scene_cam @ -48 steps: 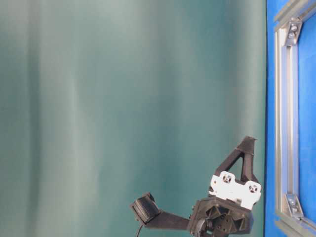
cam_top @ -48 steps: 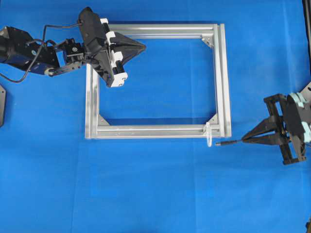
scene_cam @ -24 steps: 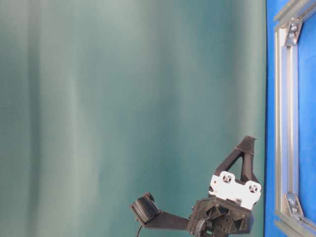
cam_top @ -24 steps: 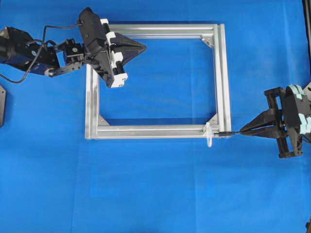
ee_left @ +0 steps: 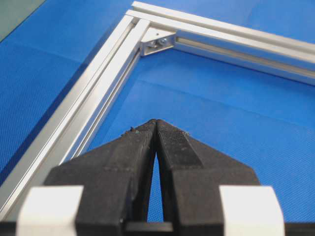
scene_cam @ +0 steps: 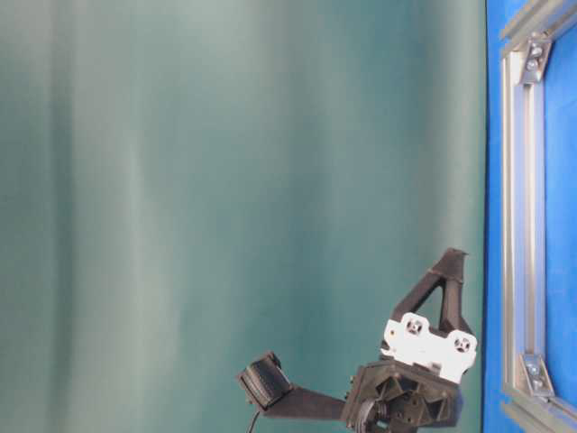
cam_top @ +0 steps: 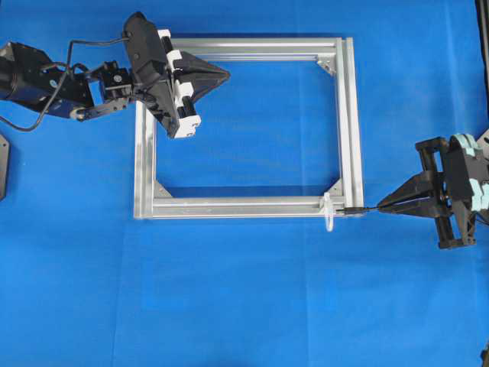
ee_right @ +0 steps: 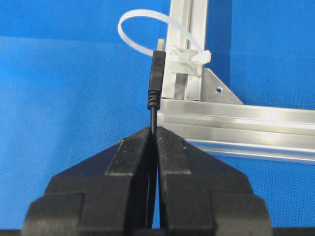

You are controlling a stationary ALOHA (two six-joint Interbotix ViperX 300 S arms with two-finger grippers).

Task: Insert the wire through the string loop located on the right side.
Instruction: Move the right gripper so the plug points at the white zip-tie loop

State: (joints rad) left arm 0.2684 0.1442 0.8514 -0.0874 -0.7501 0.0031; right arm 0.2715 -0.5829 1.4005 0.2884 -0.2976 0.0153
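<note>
A silver frame [cam_top: 244, 206] lies flat on the blue cloth. The whitish string loop [cam_top: 328, 212] stands on its bottom bar near the right corner; the right wrist view shows the loop [ee_right: 188, 55] arching to the left of the bar. My right gripper [cam_top: 380, 207] [ee_right: 154, 129] is shut on the thin black wire [ee_right: 153, 115]. Its plug [cam_top: 353, 208] [ee_right: 157, 78] points at the loop, tip just short of it. My left gripper [cam_top: 227, 74] [ee_left: 156, 121] [scene_cam: 455, 257] is shut and holds nothing, hovering over the frame's top left corner.
The frame's inner corner brackets [cam_top: 335, 186] [ee_left: 157, 43] sit close to the loop and the left gripper. A dark object [cam_top: 2, 164] lies at the left edge. A teal backdrop [scene_cam: 225, 180] fills most of the table-level view.
My right gripper has carried the wire up and slightly left, bringing the plug level with the bottom bar and nearer the loop. It has held still for the last half second. The left arm has not moved.
</note>
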